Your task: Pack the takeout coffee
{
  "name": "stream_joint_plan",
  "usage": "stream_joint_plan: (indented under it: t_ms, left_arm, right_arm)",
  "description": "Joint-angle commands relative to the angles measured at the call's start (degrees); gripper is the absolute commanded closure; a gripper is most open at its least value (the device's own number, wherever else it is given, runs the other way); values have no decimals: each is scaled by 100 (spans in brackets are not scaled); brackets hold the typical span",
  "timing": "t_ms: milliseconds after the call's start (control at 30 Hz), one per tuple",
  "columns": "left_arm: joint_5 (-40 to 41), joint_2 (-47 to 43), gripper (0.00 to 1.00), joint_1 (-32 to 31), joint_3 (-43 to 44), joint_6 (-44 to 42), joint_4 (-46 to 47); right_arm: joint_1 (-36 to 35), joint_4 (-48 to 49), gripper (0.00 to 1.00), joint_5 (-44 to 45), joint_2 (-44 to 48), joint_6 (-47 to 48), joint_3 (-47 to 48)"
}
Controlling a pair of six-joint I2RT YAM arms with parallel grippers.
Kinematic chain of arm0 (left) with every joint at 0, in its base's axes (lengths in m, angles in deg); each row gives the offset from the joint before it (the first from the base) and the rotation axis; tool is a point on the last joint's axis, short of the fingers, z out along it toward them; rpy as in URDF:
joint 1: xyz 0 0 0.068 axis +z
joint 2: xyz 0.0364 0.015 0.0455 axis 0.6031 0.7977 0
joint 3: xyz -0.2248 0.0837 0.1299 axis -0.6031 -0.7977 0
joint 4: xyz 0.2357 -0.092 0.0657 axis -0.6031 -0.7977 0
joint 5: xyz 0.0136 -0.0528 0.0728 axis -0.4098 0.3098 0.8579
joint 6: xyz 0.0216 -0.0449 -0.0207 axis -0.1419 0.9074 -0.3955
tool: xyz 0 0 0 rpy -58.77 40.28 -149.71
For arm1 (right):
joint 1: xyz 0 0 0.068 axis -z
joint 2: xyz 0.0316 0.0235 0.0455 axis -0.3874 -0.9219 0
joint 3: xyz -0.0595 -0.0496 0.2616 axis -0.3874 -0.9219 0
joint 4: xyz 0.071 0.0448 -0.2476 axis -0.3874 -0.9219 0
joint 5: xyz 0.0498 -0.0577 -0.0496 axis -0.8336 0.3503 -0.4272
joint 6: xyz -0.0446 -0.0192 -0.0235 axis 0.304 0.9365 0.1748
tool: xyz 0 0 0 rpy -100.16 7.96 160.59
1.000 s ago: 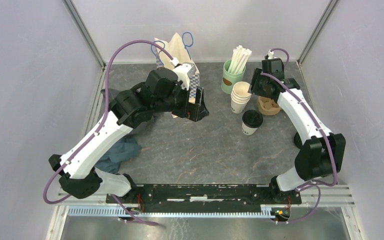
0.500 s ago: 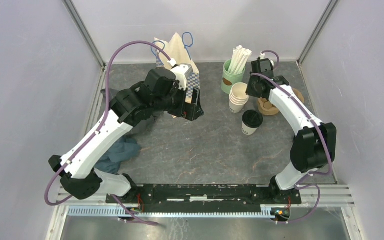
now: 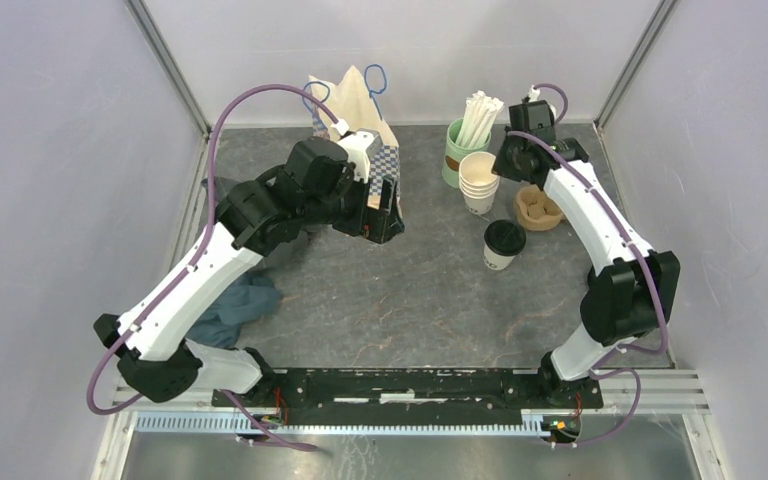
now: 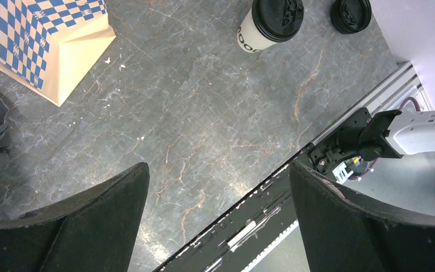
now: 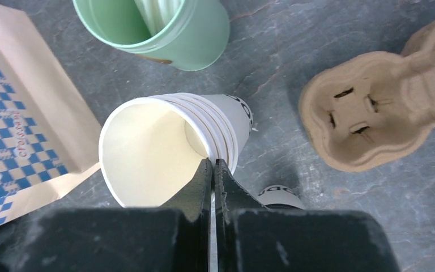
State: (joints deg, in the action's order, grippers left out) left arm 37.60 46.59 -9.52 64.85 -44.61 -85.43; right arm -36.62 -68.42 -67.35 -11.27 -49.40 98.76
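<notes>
A stack of open white paper cups leans beside the green straw cup. My right gripper is shut on the rim of the top cup, one finger inside and one outside the wall. A lidded takeout coffee stands on the table just in front of the stack; only its side shows past the right fingers. My left gripper hangs open above the table in front of the paper bag, with nothing between its fingers.
A brown pulp cup carrier lies right of the stack. The green cup of white straws stands behind it. A checked paper bag stands at the back, a blue cloth at left, a loose black lid by the lidded cup.
The right gripper has closed on the top cup's rim, and the stack has shifted toward the back. The left gripper has drifted slightly left, still open.
</notes>
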Motion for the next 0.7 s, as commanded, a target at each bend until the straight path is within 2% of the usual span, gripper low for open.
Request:
stream_joint_plan:
  t_ms: [0, 67, 200, 333, 500, 667]
  left_arm:
    - [-115, -165, 0, 47, -21, -253, 131]
    - [-158, -121, 0, 59, 16, -251, 140]
    - [-515, 335, 0, 99, 247, -260, 80]
    - [-758, 743, 2, 108, 358, -43, 317]
    - [-965, 955, 13, 143, 51, 794, 993]
    - [-1025, 731, 26, 263, -867, 1892, 1677]
  right_arm:
    - [218, 193, 100, -793, 55, -309, -151]
    - [409, 558, 100, -1501, 191, -411, -603]
    - [581, 797, 100, -1981, 549, -86, -1046]
    - [706, 710, 100, -2808, 584, 844, -1105]
    - [631, 510, 100, -3729, 678, 1779, -1036]
    - [332, 591, 100, -4150, 989, 2223, -1491]
